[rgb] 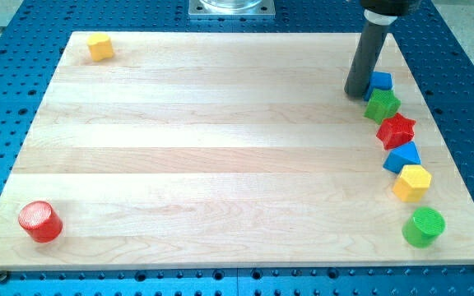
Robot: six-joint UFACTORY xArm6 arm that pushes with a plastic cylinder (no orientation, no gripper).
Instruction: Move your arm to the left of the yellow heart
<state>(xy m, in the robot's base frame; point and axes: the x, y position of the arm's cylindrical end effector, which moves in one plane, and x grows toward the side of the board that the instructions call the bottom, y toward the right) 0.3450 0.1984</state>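
The yellow heart [100, 47] lies near the board's top left corner. My tip [356, 93] is far from it, at the view's upper right, touching or nearly touching the left side of a blue block [380, 81] and just above-left of a green star [382, 105]. The dark rod rises from the tip to the view's top edge.
Down the board's right edge run a red star [397, 130], a blue triangular block [402, 156], a yellow hexagon [412, 182] and a green cylinder [424, 226]. A red cylinder [40, 221] stands at the bottom left. The wooden board [220, 148] lies on a blue perforated table.
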